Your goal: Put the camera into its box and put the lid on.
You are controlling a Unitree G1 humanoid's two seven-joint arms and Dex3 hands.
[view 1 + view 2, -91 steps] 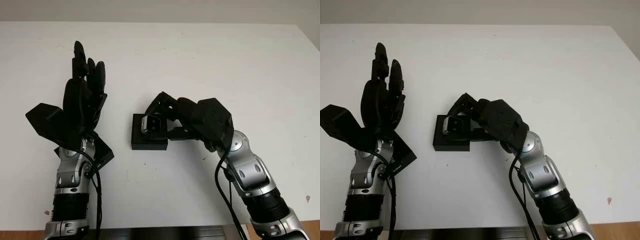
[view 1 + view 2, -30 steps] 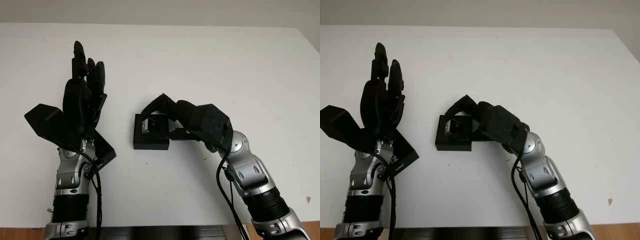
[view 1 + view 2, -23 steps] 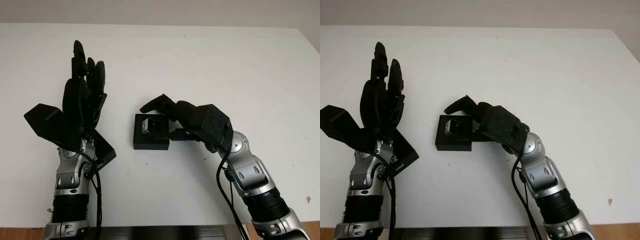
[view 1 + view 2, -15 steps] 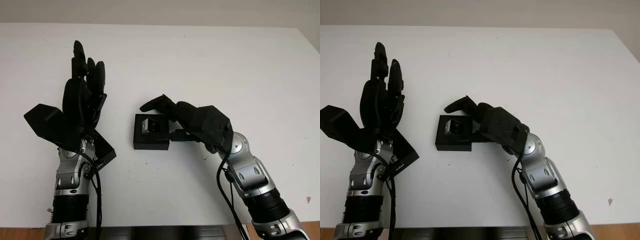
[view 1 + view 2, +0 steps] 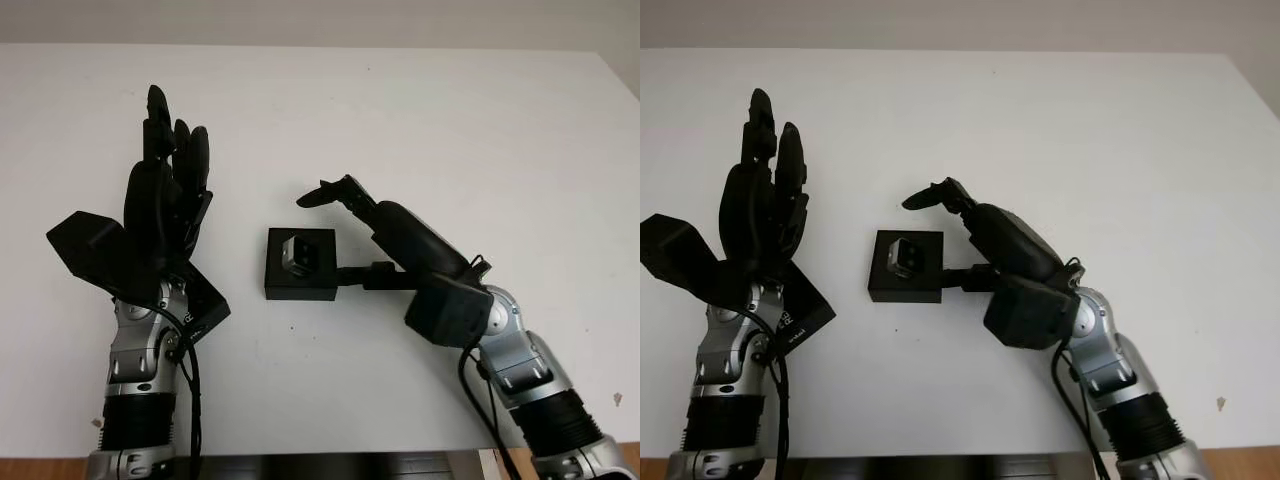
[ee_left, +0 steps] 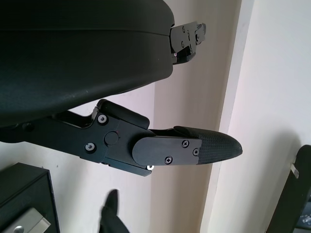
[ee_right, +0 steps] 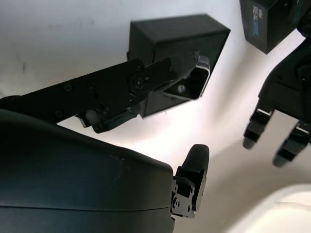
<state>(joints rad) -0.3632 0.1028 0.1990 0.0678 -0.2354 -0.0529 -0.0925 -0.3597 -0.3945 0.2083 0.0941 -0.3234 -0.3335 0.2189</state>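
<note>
The black box [image 5: 300, 279] stands open at the table's middle. The small silver and black camera [image 5: 299, 254] lies inside it, lens up. My right hand [image 5: 345, 235] hovers open just right of and above the box, with its fingers [image 5: 330, 190] past the box's far edge and its thumb beside the right wall. My left hand [image 5: 170, 170] is raised at the left, open and holding nothing. The black lid [image 5: 205, 306] lies on the table under the left wrist, partly hidden by the arm; the lid [image 7: 265, 24] also appears in the right wrist view.
The white table [image 5: 450, 130] stretches wide behind and to the right of the box. Its front edge runs along the bottom, where both forearms come in.
The right hand, shut on the camera over the box three seconds ago, has set it inside, opened, and lifted away to the right. The left hand stayed put.
</note>
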